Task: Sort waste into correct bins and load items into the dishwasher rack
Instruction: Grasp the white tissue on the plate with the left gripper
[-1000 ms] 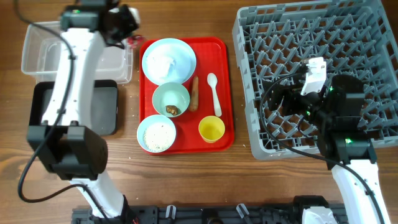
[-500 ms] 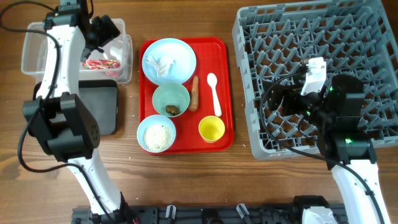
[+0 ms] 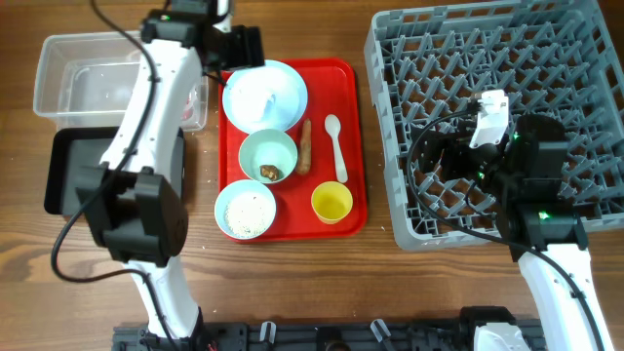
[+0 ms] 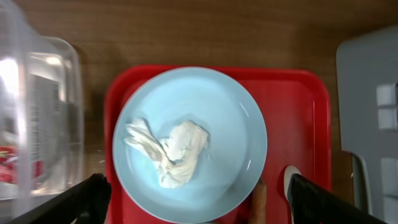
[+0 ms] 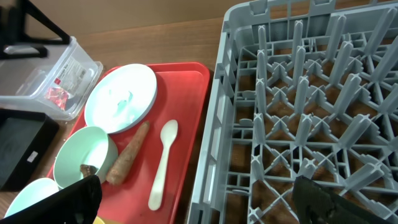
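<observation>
My left gripper (image 4: 202, 205) is open and hangs over the far rim of the light blue plate (image 4: 189, 134), which carries a crumpled white tissue (image 4: 168, 149). From overhead it sits at the plate's (image 3: 265, 95) far edge. The red-and-white wrapper (image 5: 57, 93) lies in the clear tub (image 3: 88, 78). On the red tray (image 3: 351, 78) are a pale green bowl (image 3: 268, 156) with a brown lump (image 3: 271, 172), an orange stick (image 3: 304, 146), a white spoon (image 3: 335, 146), a yellow cup (image 3: 331, 203) and a light blue bowl of rice (image 3: 245, 211). My right gripper (image 5: 202, 202) is open, empty, over the grey rack's (image 3: 546, 58) left side.
A black tray (image 3: 68, 171) lies in front of the clear tub at the left, partly under my left arm. The rack fills the right side of the table. Bare wood runs between the red tray and the rack.
My left gripper opened, leaving the wrapper in the clear tub, then swung right to the plate. The right arm has not moved.
</observation>
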Available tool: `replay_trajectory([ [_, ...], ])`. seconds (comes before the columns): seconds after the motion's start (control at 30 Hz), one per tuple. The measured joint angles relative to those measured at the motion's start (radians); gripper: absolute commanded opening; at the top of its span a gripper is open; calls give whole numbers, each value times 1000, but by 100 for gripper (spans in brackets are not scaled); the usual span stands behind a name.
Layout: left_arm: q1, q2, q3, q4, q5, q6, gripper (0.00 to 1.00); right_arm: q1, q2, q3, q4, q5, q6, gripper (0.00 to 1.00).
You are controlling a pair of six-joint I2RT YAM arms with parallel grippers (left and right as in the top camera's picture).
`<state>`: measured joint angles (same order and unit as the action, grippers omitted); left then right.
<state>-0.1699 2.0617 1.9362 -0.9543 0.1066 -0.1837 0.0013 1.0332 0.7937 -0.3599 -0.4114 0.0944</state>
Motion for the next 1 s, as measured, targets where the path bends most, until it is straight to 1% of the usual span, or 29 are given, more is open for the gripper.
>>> replay_trajectory([
  [0.17,-27,132,-39,18,0,8,80,0,0,0,0,0,6,100],
  [0.27,-27,191,-48,28,0,8,78,0,0,0,0,0,8,100],
  [0.33,-27,219,-48,31,0,8,73,0,0,0,0,0,7,100],
  [0.37,-27,229,-48,31,0,8,68,0,0,0,0,0,8,100],
  [0.43,-27,256,-48,31,0,10,46,0,1,0,0,0,8,100],
  [0.47,-27,265,-48,31,0,7,32,0,1,0,0,0,8,100],
  [0.5,-27,273,-48,32,-6,11,12,0,1,0,0,0,8,100],
  [0.53,-27,275,-48,32,-9,13,4,0,1,0,0,0,8,99],
  [0.73,-25,278,-46,24,-3,15,4,0,1,0,-3,0,8,100],
  [0.87,-25,273,-9,-50,0,15,4,0,1,0,-3,0,8,100],
  [0.93,-23,248,37,-71,0,15,4,0,1,0,-4,0,8,100],
  [1.0,-13,181,81,-74,-3,15,4,0,1,0,-4,0,8,100],
])
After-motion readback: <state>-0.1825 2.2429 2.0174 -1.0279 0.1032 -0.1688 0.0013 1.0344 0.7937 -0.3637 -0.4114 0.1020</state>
